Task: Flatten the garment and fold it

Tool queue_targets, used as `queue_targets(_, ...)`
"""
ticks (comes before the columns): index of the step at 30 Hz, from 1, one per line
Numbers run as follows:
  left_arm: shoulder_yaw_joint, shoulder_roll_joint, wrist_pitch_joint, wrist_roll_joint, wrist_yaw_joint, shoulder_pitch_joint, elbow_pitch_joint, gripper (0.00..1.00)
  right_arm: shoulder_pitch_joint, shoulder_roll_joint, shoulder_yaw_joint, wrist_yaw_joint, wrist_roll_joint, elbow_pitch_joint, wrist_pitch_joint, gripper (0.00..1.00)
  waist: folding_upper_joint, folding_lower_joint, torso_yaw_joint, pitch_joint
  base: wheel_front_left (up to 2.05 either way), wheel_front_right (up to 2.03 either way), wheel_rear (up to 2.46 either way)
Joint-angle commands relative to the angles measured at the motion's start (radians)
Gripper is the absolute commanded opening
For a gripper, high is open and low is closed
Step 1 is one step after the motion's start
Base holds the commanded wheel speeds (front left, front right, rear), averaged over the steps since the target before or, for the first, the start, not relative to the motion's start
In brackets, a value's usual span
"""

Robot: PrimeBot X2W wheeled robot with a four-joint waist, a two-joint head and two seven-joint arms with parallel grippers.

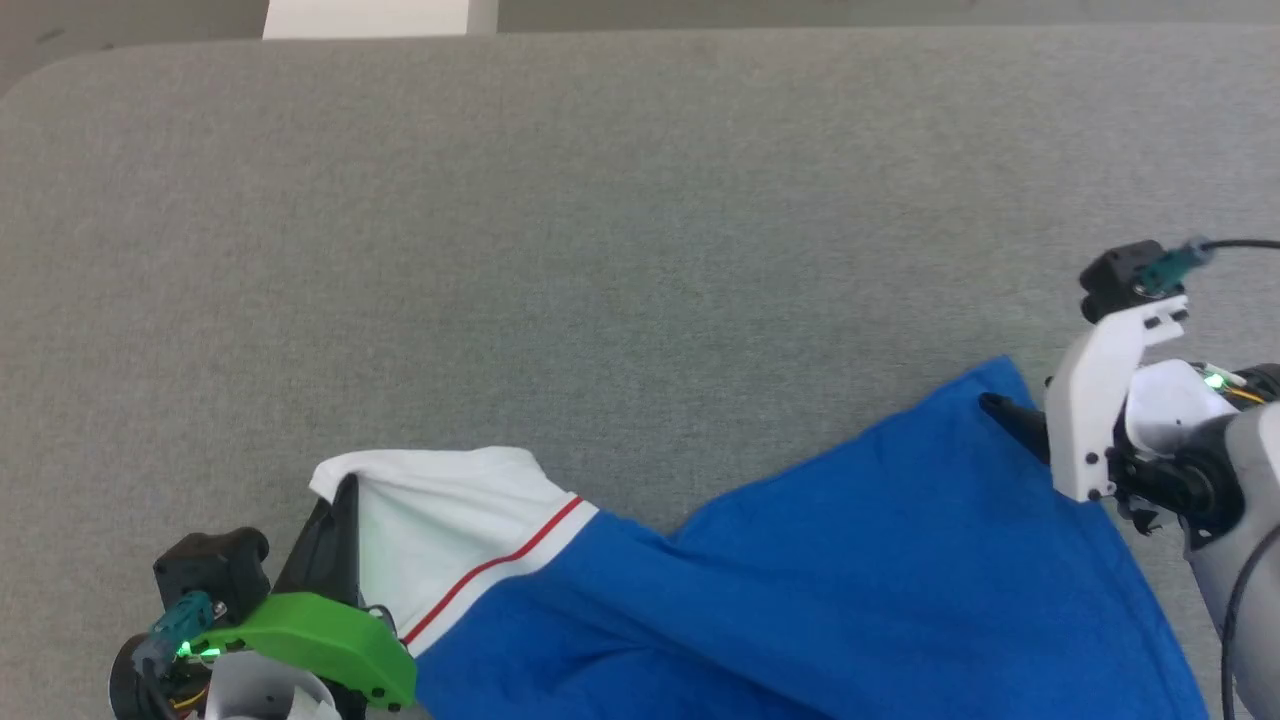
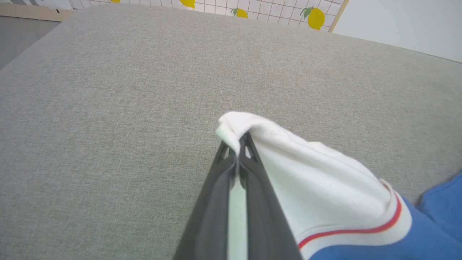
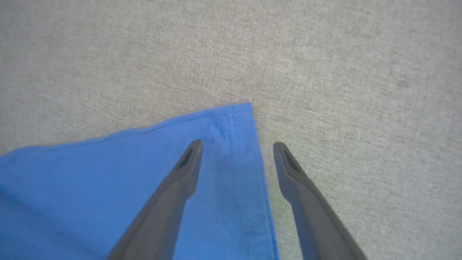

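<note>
Locate garment (image 1: 850, 560) slack along near edge of table (image 1: 600, 200). Observe left gripper (image 2: 238, 151) pinched on white sleeve tip (image 2: 231, 124), table near-left, likely anchoring for stretch. Observe right gripper (image 3: 238, 148) spread wide astride blue hem corner (image 3: 238, 112), table near-right, gripping nothing.

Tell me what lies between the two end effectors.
In the head view, the royal-blue jersey T-shirt with white sleeves stretches from the left end effector to the right end effector over grey fabric surface.
</note>
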Motion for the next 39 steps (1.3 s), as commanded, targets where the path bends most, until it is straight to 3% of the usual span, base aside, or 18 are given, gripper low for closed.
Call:
queue_targets(1,0.0,-0.005,-0.01,0.005,-0.005,-0.022,0.005,0.0,-0.024,-0.001,0.015,-0.001,0.005,0.023,0.01,1.0,0.012,0.0,0.025,0.029,0.0,0.0,0.0)
queue_targets(8,-0.012,-0.022,-0.021,0.002,-0.022,-0.048,0.03,0.0,-0.049,0.001,0.11,-0.001,0.019,0.165,0.12,1.0,0.012,0.0,0.041,0.056,0.0,0.0,0.0)
queue_targets(9,-0.013,-0.023,-0.023,0.001,-0.023,-0.049,0.033,0.0,-0.047,0.003,0.119,-0.001,0.029,0.177,0.134,0.51,0.012,0.0,0.042,0.056,0.0,0.0,0.0)
queue_targets(11,-0.014,-0.025,-0.024,-0.001,-0.027,-0.051,0.041,0.0,-0.044,0.002,0.139,-0.001,0.046,0.192,0.154,0.0,0.012,0.0,0.042,0.056,0.0,0.0,0.0)
queue_targets(19,-0.013,-0.013,-0.023,-0.008,-0.04,-0.056,0.065,0.0,-0.056,-0.014,0.19,-0.001,0.091,0.187,0.12,0.0,0.012,0.0,0.037,0.012,0.0,0.0,0.0)
queue_targets(28,0.027,0.047,0.003,0.006,-0.055,-0.159,0.076,0.0,-0.101,-0.06,0.174,-0.001,0.072,0.169,-0.052,0.0,0.012,0.0,0.017,-0.125,0.0,0.0,0.0)
queue_targets(36,0.005,0.087,0.08,0.026,-0.177,-0.452,0.24,0.0,-0.188,-0.059,0.119,-0.001,0.039,0.22,-0.179,0.0,0.012,0.0,-0.028,-0.23,0.0,0.0,0.0)
queue_targets(39,-0.015,0.064,0.101,0.04,-0.22,-0.596,0.343,0.0,-0.243,-0.067,0.093,-0.001,0.012,0.239,-0.23,0.0,0.012,0.0,-0.036,-0.234,0.0,0.0,0.0)
